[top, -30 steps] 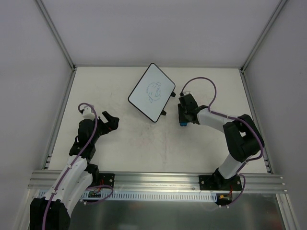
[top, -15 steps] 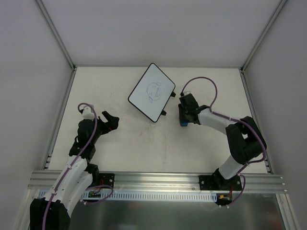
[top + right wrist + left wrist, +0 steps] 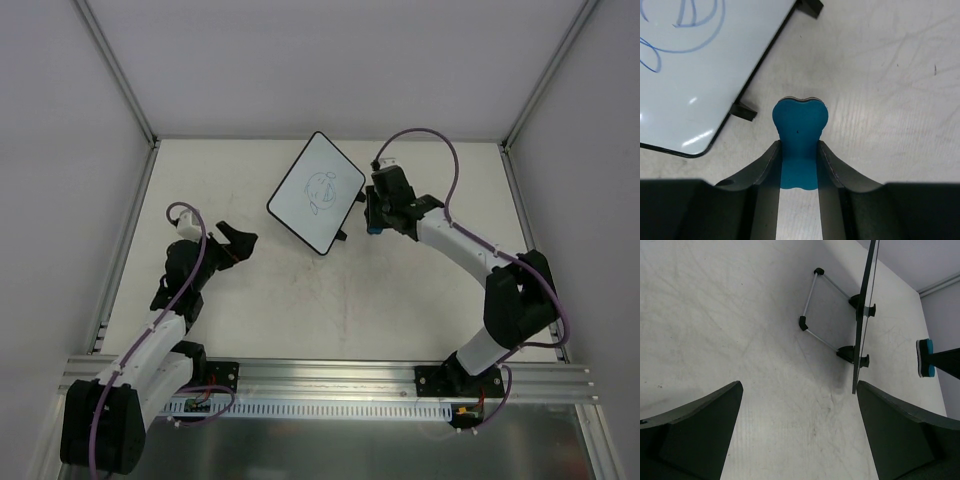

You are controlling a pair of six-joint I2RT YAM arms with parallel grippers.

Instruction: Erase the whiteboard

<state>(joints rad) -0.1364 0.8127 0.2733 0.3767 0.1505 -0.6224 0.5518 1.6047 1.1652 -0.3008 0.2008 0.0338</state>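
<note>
The whiteboard (image 3: 316, 192) is white with a thin black rim and a blue scribble (image 3: 318, 186). It sits at the back middle of the table, turned diagonally. My right gripper (image 3: 372, 217) is shut on the blue bone-shaped eraser (image 3: 800, 120), just right of the board's right edge, near its two black tabs (image 3: 744, 112). The board's corner fills the upper left of the right wrist view (image 3: 695, 75). My left gripper (image 3: 238, 243) is open and empty, left of the board. In the left wrist view the board (image 3: 864, 315) shows edge-on, propped on a wire stand (image 3: 812, 305), with the eraser (image 3: 926, 358) beyond.
The table (image 3: 300, 300) is off-white and scuffed, bounded by grey walls and aluminium rails on the left, right and back. Both arm bases sit on the rail at the near edge.
My right gripper has carried the eraser back and a little left, closer to the board's right edge. My left gripper has shifted slightly right toward the board.
</note>
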